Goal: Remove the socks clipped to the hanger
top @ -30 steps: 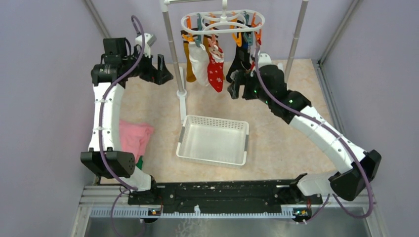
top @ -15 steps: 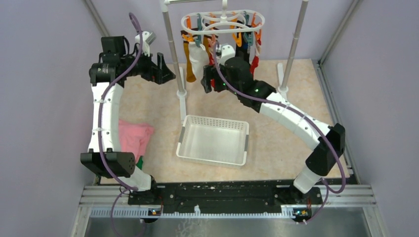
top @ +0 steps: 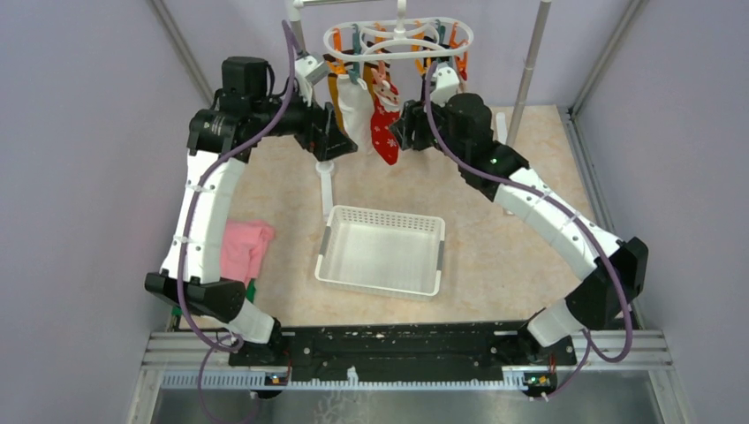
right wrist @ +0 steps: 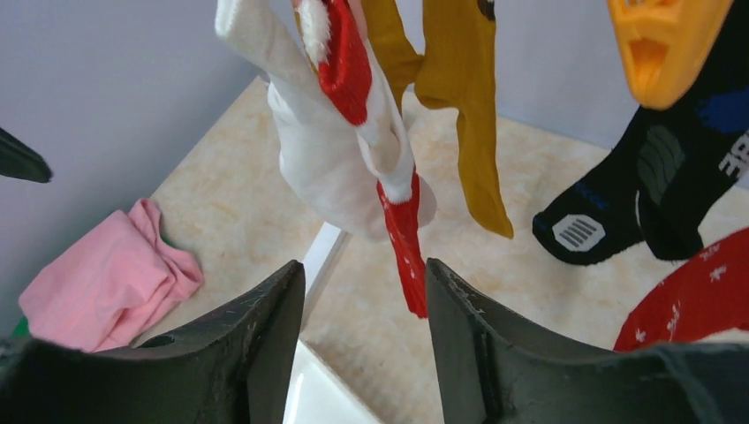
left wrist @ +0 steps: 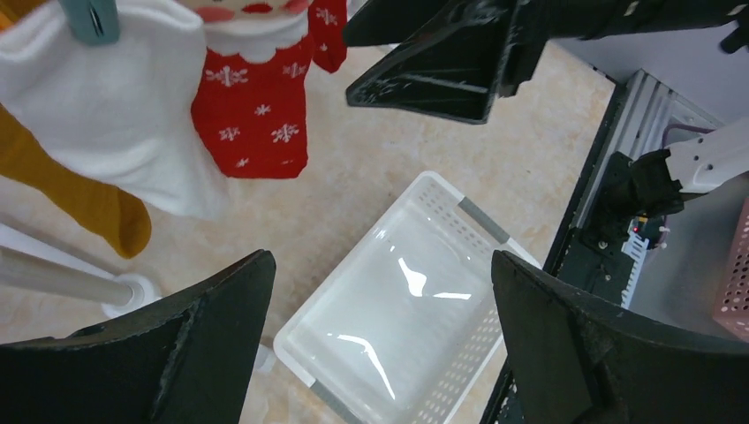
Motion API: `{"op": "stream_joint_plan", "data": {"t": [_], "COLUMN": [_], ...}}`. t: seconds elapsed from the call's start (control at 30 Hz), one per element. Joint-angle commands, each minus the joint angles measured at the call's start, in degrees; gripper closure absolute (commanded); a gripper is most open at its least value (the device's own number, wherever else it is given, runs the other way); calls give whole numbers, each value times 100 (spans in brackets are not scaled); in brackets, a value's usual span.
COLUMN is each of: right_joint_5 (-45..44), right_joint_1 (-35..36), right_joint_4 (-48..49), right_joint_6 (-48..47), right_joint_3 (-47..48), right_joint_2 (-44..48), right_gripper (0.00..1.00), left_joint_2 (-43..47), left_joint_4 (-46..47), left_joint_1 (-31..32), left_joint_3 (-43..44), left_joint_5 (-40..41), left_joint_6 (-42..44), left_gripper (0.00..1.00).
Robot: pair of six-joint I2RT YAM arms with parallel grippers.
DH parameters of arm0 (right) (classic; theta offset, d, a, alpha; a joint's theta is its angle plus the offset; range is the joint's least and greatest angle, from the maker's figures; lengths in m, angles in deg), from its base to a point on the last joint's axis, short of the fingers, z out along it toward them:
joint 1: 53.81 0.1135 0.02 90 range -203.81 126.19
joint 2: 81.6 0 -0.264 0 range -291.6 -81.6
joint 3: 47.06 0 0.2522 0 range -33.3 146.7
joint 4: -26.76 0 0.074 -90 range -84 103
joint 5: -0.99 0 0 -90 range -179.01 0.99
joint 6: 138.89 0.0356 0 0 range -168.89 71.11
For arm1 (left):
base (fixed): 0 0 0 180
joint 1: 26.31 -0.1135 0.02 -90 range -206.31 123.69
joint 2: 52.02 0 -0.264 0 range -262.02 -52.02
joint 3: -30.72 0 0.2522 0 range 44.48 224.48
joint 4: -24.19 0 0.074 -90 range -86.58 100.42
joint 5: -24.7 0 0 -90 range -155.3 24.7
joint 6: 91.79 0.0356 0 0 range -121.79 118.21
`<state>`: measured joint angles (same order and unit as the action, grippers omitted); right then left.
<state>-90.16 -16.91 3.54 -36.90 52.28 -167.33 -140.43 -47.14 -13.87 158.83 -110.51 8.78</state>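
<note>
Socks (top: 371,115) hang clipped to the white ring hanger (top: 399,35) at far centre. From the left: left gripper (left wrist: 380,344), jaws wide and empty, close beside the mustard sock (right wrist: 477,132); white sock (left wrist: 115,115); red snowflake sock (left wrist: 252,124); right gripper (right wrist: 366,344), jaws parted and empty, facing that sock; black sock (right wrist: 618,203). White mesh basket (top: 382,284) lies nearer, on the table.

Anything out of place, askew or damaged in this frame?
Only one thing: a pink cloth lies crumpled on the table beside the left arm, apart from the rest. The socks hang clipped to the hanger, the basket sits upright, and nothing looks spilled or broken.
</note>
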Motion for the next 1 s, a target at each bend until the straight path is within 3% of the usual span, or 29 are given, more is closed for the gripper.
{"op": "stream_joint_plan", "data": {"t": [0.0,0.27,0.37,0.53,0.77,0.8,0.9,0.97], "right_joint_5": [362,558,572,947,1356,1227,1083,1108], "right_joint_1": [-117,-121,-113,-116,-114,-113,-333,-447], "right_joint_4": [547,717,876,1040,740,598,357,204], "right_joint_6": [-175,-6,110,400,654,602,599,626], "right_joint_3": [581,815,541,191,193,237,343,558], "right_joint_2": [-365,-598,-427,-216,144,182,277,228], "right_gripper": [53,99,100,100,100,98,59,46], "left_joint_2": [-121,-246,-326,-583,-98,-25,63,124], "left_joint_4": [196,1652,2520,2809,2984,3112,3386,3573], "left_joint_1": [66,267,306,397,427,433,433,434], "left_joint_3": [490,296,203,257,-1240,-1422,-1829,-2151], "left_joint_5": [-233,-564,-475,-517,-537,-586,-735,-622], "left_joint_6": [-216,-1319,-1862,-2154,-1730,-1740,-1657,-1527], "left_gripper": [1,1,1,1,1,1,1,1]}}
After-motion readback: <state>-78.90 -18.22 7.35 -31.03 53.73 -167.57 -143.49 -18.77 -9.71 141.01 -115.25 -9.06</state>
